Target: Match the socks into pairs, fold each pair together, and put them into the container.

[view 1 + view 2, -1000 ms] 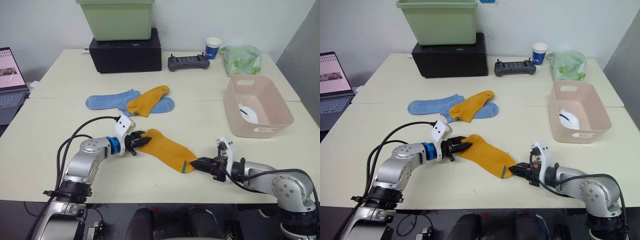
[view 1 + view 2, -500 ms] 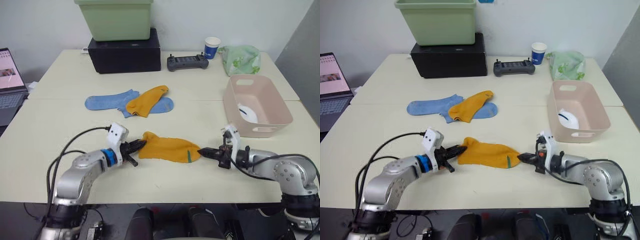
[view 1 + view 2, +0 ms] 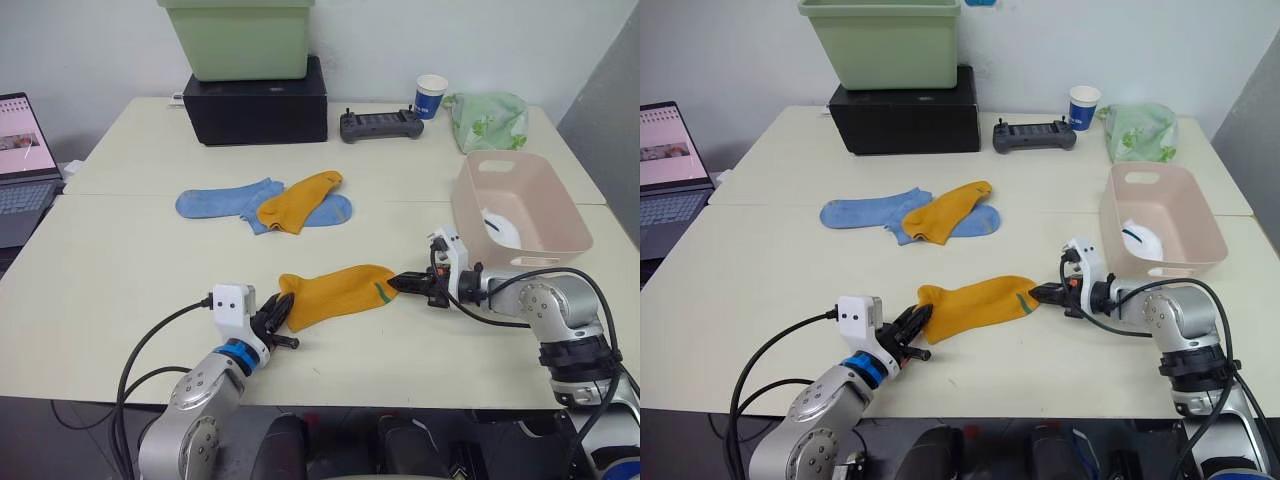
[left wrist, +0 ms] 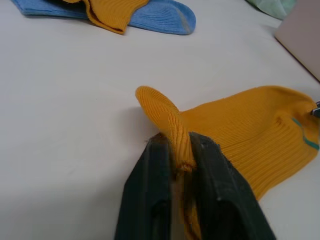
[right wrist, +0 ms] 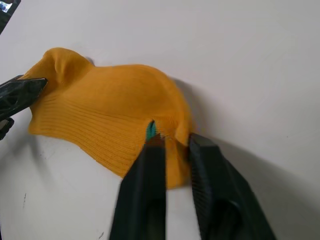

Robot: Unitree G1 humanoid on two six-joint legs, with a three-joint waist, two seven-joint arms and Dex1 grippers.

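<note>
Cream table [image 3: 120,270], white wall behind; both hands pinch mustard sock [image 3: 335,292].

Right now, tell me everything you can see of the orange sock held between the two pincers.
The orange sock is a short ribbed knit, mustard-orange, with a small green mark near one end. It lies mostly flat on the cream table, stretched between both arms: the left pincer pinches a raised fold at one end, the right pincer grips the marked end.
</note>
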